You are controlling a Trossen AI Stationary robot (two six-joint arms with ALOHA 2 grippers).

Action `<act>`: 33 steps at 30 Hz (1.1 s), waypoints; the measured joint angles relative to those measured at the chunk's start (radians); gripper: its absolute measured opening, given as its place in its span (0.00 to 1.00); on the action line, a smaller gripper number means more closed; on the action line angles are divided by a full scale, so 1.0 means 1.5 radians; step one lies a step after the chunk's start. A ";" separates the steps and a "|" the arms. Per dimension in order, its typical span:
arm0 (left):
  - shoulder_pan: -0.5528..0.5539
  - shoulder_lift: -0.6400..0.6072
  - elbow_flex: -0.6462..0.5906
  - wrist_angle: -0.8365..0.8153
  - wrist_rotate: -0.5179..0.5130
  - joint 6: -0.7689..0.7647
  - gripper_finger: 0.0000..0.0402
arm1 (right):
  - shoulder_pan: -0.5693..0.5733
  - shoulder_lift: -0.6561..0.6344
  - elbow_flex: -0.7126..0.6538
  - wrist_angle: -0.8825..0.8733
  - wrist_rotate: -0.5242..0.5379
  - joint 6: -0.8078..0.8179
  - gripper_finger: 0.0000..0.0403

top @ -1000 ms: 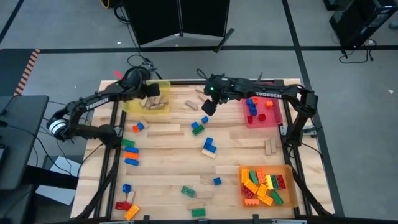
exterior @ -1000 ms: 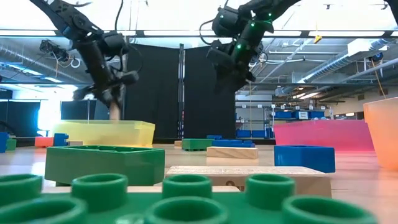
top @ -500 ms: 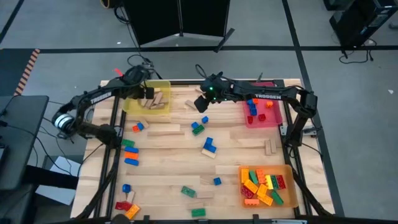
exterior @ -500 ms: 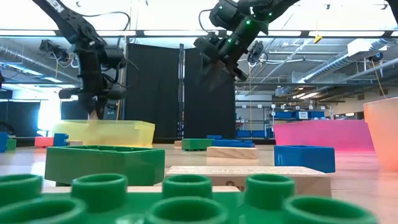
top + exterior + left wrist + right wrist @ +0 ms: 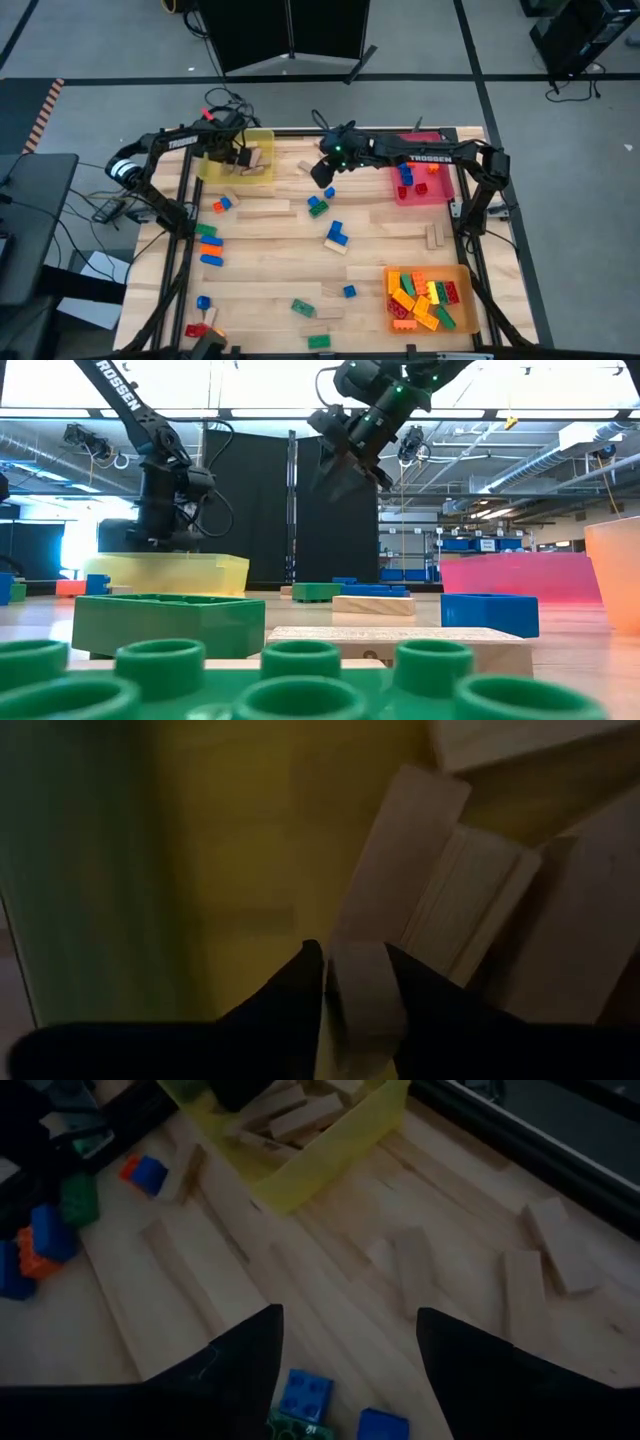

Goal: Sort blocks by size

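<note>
Wooden table (image 5: 270,290): light slatted top, carrying three trays and scattered blocks

Orange tray (image 5: 465,300), near right corner: heaped with orange, yellow, red and green studded bricks (image 5: 420,298)

Yellow tray (image 5: 262,140), far left: holds tan wooden blocks (image 5: 250,168); in the left wrist view several lie stacked aslant (image 5: 470,910)

Red tray (image 5: 440,192), far right: a few blue and red bricks (image 5: 406,172)

Left gripper (image 5: 240,155): down inside the yellow tray, fingers (image 5: 285,1010) set either side of a small tan wooden block (image 5: 365,990); whether they clamp it or have let go, I cannot tell

Right gripper (image 5: 322,172): above the table's far middle, fingers (image 5: 235,1365) spread apart, nothing between them

Wooden pieces (image 5: 545,1255) lie near the far edge

Loose bricks: green and blue pair (image 5: 319,205) just beside the right gripper; blue one on a wooden piece (image 5: 336,236) at centre; green, orange, blue cluster (image 5: 209,246) at the left edge; red, blue, orange group (image 5: 203,322) at the near left corner; green ones (image 5: 302,308) along the near edge
</note>
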 joint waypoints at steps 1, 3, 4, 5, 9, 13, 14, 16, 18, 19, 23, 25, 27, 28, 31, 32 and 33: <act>0.000 0.001 0.003 0.003 0.000 0.007 0.28 | 0.002 0.000 0.000 0.000 0.000 0.000 0.60; 0.000 0.001 0.005 -0.002 0.000 0.019 0.32 | 0.005 0.000 0.000 -0.001 0.000 0.000 0.60; 0.000 0.001 0.006 -0.003 0.000 0.020 0.33 | 0.006 0.000 0.000 -0.001 0.000 0.000 0.60; 0.000 0.001 0.010 -0.005 0.000 0.020 0.34 | 0.007 0.000 0.000 -0.001 0.000 0.000 0.60; 0.001 0.001 0.033 -0.034 -0.002 0.039 0.37 | 0.011 0.000 0.000 -0.001 0.000 0.001 0.61; 0.001 0.001 0.079 -0.076 -0.019 0.059 0.37 | 0.011 0.000 0.000 -0.002 0.000 0.023 0.60; 0.001 0.001 0.094 -0.092 -0.024 0.063 0.38 | 0.011 0.000 0.000 -0.002 0.000 0.028 0.60; 0.001 0.001 0.125 -0.121 -0.037 0.076 0.38 | 0.011 0.000 0.000 -0.002 0.000 0.037 0.60; 0.001 0.001 0.151 -0.147 -0.044 0.092 0.38 | 0.011 0.000 0.000 -0.002 0.000 0.050 0.60; -0.001 0.001 0.161 -0.158 -0.045 0.101 0.38 | 0.011 0.000 0.000 -0.002 0.000 0.054 0.60; -0.014 -0.003 0.185 -0.189 -0.053 0.108 0.38 | 0.016 0.000 0.000 -0.005 0.000 0.085 0.60; -0.027 -0.013 0.185 -0.189 -0.054 0.111 0.38 | 0.022 0.000 0.000 -0.017 0.000 0.104 0.59; -0.047 -0.032 0.185 -0.183 -0.054 0.126 0.38 | 0.031 -0.001 0.000 -0.044 0.000 0.134 0.59; -0.058 -0.045 0.185 -0.176 -0.054 0.131 0.38 | 0.036 -0.001 0.000 -0.057 0.000 0.150 0.59; -0.100 -0.099 0.185 -0.149 -0.054 0.138 0.38 | 0.061 -0.001 0.000 -0.087 0.018 0.177 0.59; -0.114 -0.122 0.184 -0.141 -0.054 0.139 0.38 | 0.072 -0.001 0.000 -0.096 0.027 0.184 0.59; -0.128 -0.146 0.178 -0.127 -0.054 0.141 0.38 | 0.082 -0.001 0.000 -0.106 0.036 0.191 0.59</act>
